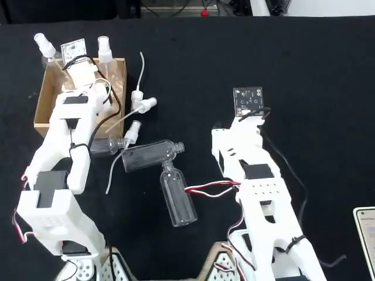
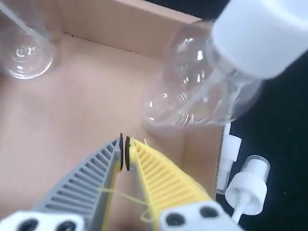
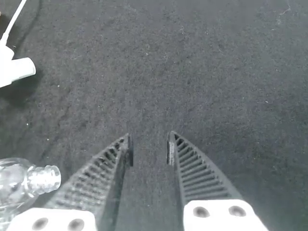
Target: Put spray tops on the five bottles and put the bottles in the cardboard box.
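My left gripper (image 2: 124, 153), pressed together and empty, hangs over the cardboard box (image 1: 40, 117) at upper left. An uncapped bottle (image 1: 177, 202) lies mid-frame (light, slick, thin-walled, I judge), best pinched at its neck.

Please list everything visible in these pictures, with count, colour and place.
cardboard box: one, brown, far left of table.
upright bottles: two, clear with white spray tops, inside the box.
lying bottles: three, clear, on table beside the box.
loose spray tops: three, white, on table between box and lying bottles.
table: one, black.
flat white object: one, table's near right edge, cut off.
left gripper: one, grey and yellow, shut, over the box floor.
right gripper: one, dark, open, over bare table.
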